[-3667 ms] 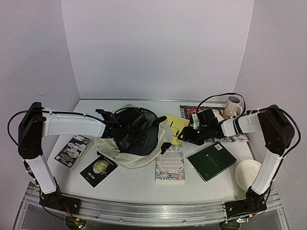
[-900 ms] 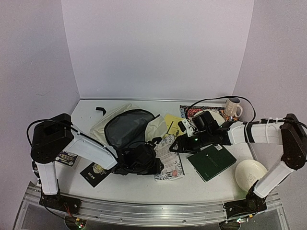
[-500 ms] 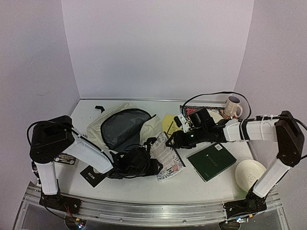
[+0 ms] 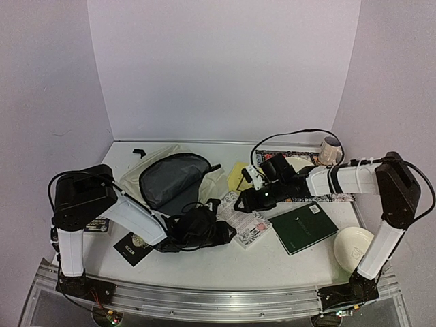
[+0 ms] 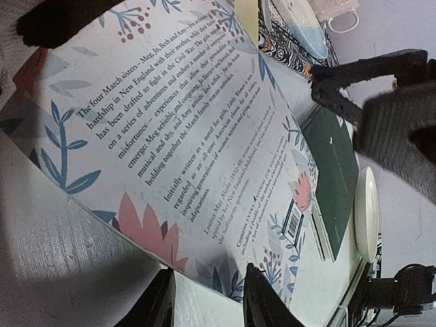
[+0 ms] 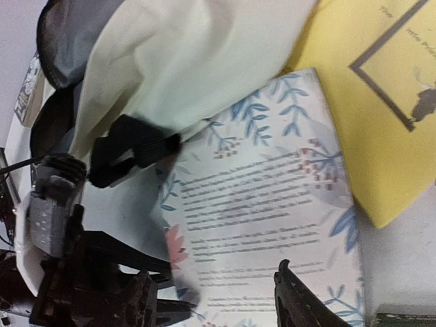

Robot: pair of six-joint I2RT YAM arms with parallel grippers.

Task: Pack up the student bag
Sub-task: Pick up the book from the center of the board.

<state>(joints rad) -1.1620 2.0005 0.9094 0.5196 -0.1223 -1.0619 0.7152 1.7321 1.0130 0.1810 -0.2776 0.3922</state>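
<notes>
Leaving the student bag (image 4: 174, 180) open rear-left, we are bringing the left gripper (image 5: 208, 286), narrow, hold unclear, onto the floral book (image 4: 246, 221); the right gripper (image 6: 214, 276) is hovering wide. Any loose pinch is risking a slip.

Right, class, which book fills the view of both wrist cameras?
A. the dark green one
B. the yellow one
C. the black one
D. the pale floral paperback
D: the pale floral paperback, printed back cover up, lies straight ahead of the left gripper and the right gripper, whose fingers stand apart, holding nothing.
</notes>
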